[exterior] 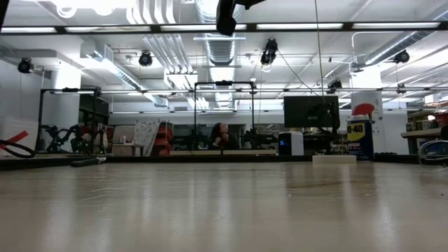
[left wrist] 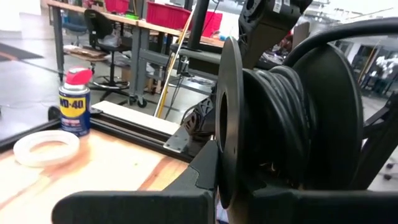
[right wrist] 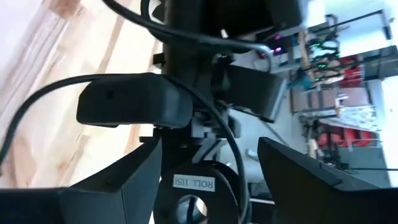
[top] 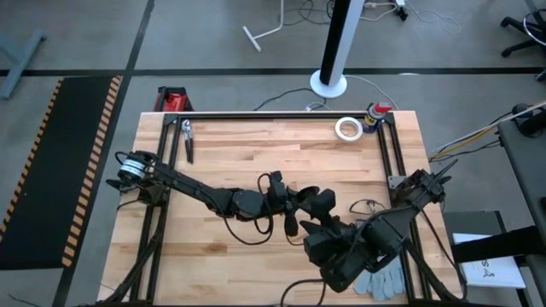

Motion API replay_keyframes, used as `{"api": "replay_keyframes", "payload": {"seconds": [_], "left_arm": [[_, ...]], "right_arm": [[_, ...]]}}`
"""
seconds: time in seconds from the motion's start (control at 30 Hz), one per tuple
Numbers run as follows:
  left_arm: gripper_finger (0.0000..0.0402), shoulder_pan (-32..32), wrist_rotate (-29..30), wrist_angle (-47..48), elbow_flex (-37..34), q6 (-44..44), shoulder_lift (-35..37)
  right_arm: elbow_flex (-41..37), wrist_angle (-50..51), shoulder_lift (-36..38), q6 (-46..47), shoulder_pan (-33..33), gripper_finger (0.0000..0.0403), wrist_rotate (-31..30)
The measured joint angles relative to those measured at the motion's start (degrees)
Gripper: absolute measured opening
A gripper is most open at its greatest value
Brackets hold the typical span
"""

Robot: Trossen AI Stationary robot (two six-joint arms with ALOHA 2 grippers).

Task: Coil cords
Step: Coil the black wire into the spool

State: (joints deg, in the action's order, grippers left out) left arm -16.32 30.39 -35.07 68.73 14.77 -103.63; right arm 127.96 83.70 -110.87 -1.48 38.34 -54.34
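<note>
A black spool [left wrist: 280, 124] wound with thin black cord [left wrist: 283, 118] hangs above the middle of the table. My left gripper [top: 294, 203] reaches it from the table's left and is shut on it. My right gripper [top: 322, 223] comes from the near right. Its open fingers stand on either side of the spool's labelled face [right wrist: 194, 184], and I cannot tell whether they touch it. A loop of black cable hangs above the wood from the left arm. My left gripper pinches the lower edge of one of the spool's flat flanges [left wrist: 225, 180] between its two fingers. The spool stands on edge above the fingers, clear of the table, with the wound cord beside the held flange.
A white tape roll [top: 347, 128] and a WD-40 can [top: 375, 112] stand at the far right of the table. Pliers [top: 187, 139] lie at the far left. A grey glove [top: 380, 280] lies at the near right edge. Black rails frame the table.
</note>
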Motion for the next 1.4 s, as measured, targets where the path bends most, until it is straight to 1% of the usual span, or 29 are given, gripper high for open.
{"api": "replay_keyframes", "payload": {"seconds": [0.1, 0.17, 0.3, 0.43, 0.6, 0.8, 1.1, 1.3, 1.4], "left_arm": [[0.0, -0.1, -0.1, 0.0, 0.0, 2.4, 0.0], [0.0, -0.1, -0.5, 0.0, 0.0, 4.0, 0.0], [0.0, -0.2, -0.7, -0.1, 0.0, 5.5, 0.0], [0.0, -0.6, -0.7, -0.4, 0.0, 5.9, 0.0], [0.0, -0.8, -0.6, -1.9, 0.0, 5.9, 0.0], [0.0, -0.8, -0.4, -2.0, 0.0, 6.2, 0.0], [0.0, -0.9, -0.5, -2.3, 0.0, 6.8, 0.0], [0.0, -1.0, -1.0, -1.9, 0.0, 6.8, 0.0], [0.0, -1.0, -1.7, -1.4, 0.0, 6.8, 0.0]], "right_arm": [[0.1, 0.1, 0.0, 0.3, 0.8, 0.0253, -2.2], [0.0, 0.1, 0.0, 1.3, 0.8, 0.0249, -2.6], [-0.2, 0.2, -0.3, 4.7, 0.3, 0.0228, -4.3], [-0.7, 0.4, -0.7, 6.0, -0.2, 0.0192, -7.1], [-1.7, 0.3, -0.7, 5.8, -0.8, 0.0141, -7.2], [-2.1, -1.2, -0.7, 3.2, -1.2, 0.0081, -7.4], [-2.9, -5.3, -0.7, -2.4, -2.2, 0.0007, -7.3], [-4.1, -6.7, -0.8, -3.6, -2.2, 0.0, -7.6], [-4.1, -6.5, -0.8, -3.5, -2.1, 0.0, -6.7]]}}
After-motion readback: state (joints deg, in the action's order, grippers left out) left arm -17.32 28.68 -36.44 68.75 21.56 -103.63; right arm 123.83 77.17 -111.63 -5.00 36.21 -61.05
